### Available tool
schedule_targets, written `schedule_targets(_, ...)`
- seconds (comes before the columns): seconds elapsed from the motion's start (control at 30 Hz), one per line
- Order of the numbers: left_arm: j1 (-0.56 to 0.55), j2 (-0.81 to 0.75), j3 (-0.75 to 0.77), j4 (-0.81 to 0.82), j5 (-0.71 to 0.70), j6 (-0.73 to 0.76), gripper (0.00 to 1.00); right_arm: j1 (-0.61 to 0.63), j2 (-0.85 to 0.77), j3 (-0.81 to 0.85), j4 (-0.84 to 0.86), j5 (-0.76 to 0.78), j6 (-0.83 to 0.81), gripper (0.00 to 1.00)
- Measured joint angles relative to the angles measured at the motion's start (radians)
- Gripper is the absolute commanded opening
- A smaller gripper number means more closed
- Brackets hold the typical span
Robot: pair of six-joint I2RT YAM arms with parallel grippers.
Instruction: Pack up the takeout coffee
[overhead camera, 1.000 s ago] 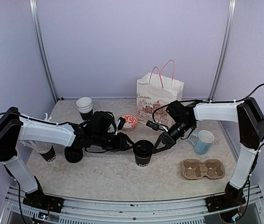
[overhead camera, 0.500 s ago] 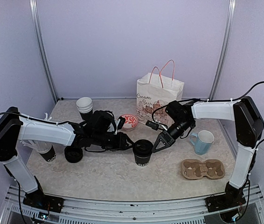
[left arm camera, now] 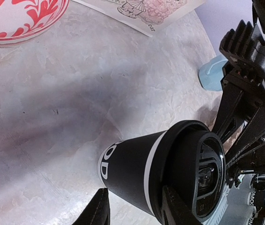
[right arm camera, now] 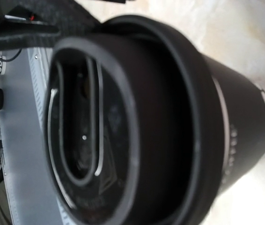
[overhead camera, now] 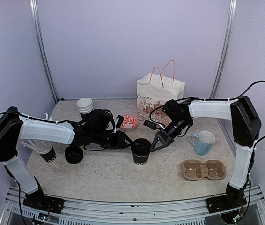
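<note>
the step in hand, as i judged it, was seating the black plastic lid (overhead camera: 142, 145) on the black paper cup (overhead camera: 141, 158) before it went to a carrier. the cup stood upright on the pale marbled tabletop (overhead camera: 104, 180), near its middle and between the two arms. it was well apart from the brown moulded-pulp two-cup carrier (overhead camera: 203, 169) and from the white paper bag with pink handles (overhead camera: 159, 99).

left gripper (overhead camera: 127, 142): its fingers (left arm camera: 97, 212) were beside the cup wall just under the lid and, by my reading, were parted, not clamped on it. right gripper (overhead camera: 155, 146): its tips were at the lid's rim on the side away from the left arm. i could not tell whether they pinched the rim, merely touched it, or stood parted.

to do this well, any left grip had to be firm enough to stop the cup sliding but not so hard as to dent the paper wall. the right gripper needed to bear down on the rim, not sideways — a lateral push could tip the cup. the right wrist view showed the lid's skirt lying flush on one side only; the other side was hidden.

writing: the bag read "cream bear" in script above a pink picture. the cup wall carried white letters near the base, of which only "ood" was readable. i found nothing legible on the lid.
</note>
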Motion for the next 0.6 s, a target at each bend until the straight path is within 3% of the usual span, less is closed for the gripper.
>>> schedule_targets(0.23, 0.0, 0.002, 0.023, -0.032, -0.014, 0.038, 0.41, 0.027, -0.051, -0.047, 0.04, 0.033, -0.083, 0.53)
schedule_targets(0.6, -0.001, 0.002, 0.105, -0.164, -0.065, 0.161, 0.55, 0.098, -0.085, -0.098, 0.044, 0.108, -0.188, 0.56)
